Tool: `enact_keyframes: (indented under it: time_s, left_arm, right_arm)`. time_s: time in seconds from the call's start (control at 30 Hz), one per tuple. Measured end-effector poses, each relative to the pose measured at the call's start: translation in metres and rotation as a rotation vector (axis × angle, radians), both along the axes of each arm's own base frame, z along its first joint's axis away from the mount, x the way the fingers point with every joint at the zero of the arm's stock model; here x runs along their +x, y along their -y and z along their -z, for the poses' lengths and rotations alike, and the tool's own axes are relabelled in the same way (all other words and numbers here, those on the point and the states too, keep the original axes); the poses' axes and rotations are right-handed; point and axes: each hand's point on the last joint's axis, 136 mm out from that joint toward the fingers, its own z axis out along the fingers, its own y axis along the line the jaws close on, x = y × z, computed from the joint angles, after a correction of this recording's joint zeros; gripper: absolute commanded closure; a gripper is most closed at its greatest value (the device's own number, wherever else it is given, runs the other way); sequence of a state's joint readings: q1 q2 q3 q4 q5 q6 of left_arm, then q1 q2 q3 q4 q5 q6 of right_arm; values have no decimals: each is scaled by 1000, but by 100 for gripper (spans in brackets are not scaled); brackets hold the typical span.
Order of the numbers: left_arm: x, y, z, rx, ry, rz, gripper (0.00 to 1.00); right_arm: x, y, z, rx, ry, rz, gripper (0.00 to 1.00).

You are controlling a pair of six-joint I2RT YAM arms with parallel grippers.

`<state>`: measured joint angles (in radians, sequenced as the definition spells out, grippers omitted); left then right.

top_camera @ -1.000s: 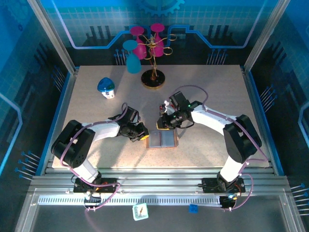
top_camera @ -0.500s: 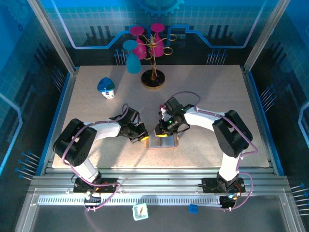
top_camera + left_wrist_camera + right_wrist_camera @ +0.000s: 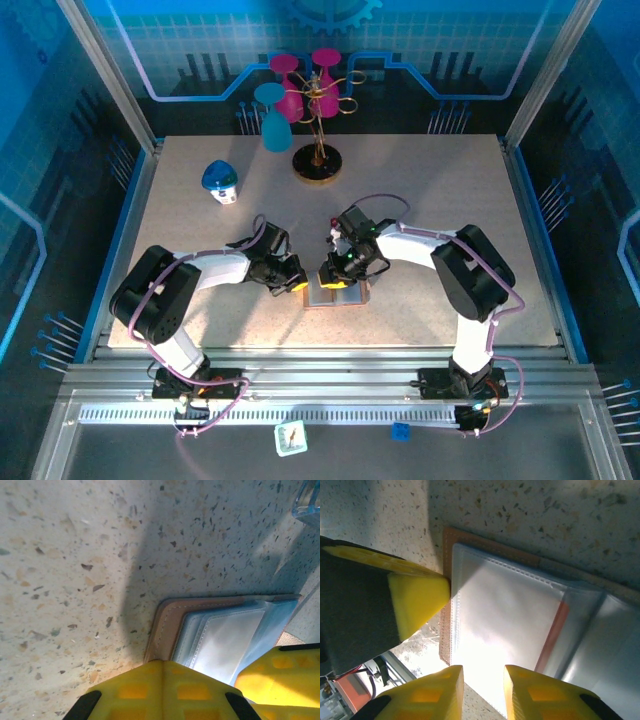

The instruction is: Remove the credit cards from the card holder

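The card holder [image 3: 337,293] lies opened flat on the speckled table, brown rim around grey-blue and clear pocket panels [image 3: 220,635] [image 3: 505,615]. My left gripper [image 3: 298,284] is shut, its yellow fingertips [image 3: 162,677] pressed together on the holder's left rim. Over the holder's near pocket hovers my right gripper [image 3: 338,274] [image 3: 483,690], open with a narrow gap and nothing between its fingers. A thin red strip [image 3: 551,636] shows between the pocket panels, possibly the red card's edge. The dark cards are hidden.
A blue-and-white mushroom-shaped toy [image 3: 220,182] sits at the back left. A cup stand [image 3: 318,165] with pink and blue cups [image 3: 300,92] rises at the back centre. A clear plastic corner [image 3: 307,500] shows beyond the holder.
My right gripper has moved toward me, down over the card holder. The left gripper has stayed pressed on the holder's left rim.
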<state>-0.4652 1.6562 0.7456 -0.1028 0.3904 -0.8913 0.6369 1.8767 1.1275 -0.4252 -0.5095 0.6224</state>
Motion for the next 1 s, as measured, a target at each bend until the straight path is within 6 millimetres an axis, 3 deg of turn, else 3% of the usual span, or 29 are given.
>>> enact_keyframes:
  time_s: [1.0]
  left_arm:
    - [-1, 0, 0, 2, -4, 0, 94]
  right_arm:
    - [-9, 3, 9, -19, -20, -4, 71]
